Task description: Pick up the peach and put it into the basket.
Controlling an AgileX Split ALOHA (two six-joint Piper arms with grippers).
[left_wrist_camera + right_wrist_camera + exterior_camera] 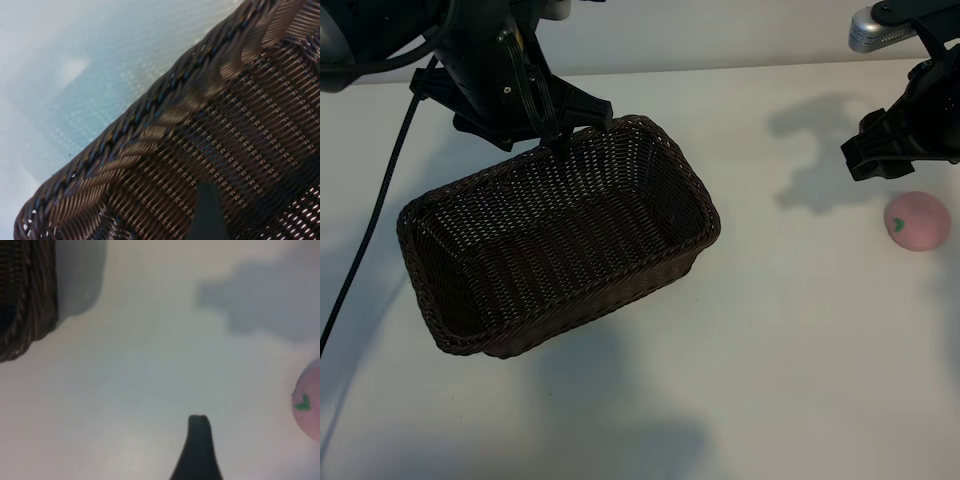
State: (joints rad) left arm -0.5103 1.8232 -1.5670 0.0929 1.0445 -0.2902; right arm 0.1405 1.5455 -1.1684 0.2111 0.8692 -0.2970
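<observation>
The pale-pink peach (917,221) lies on the white table at the far right, its green stem mark facing the basket; the right wrist view catches its edge (309,405). My right gripper (880,155) hovers open just behind and to the left of the peach, not touching it; one dark finger (199,440) shows over bare table. The dark-brown wicker basket (570,300) stands left of centre. My left gripper (560,135) is open at the basket's far rim (165,100), with one finger (207,210) inside against the woven wall.
A black cable (380,200) hangs down from the left arm beside the basket's left end. A corner of the basket (25,300) shows in the right wrist view. White table (790,330) lies between basket and peach and along the front.
</observation>
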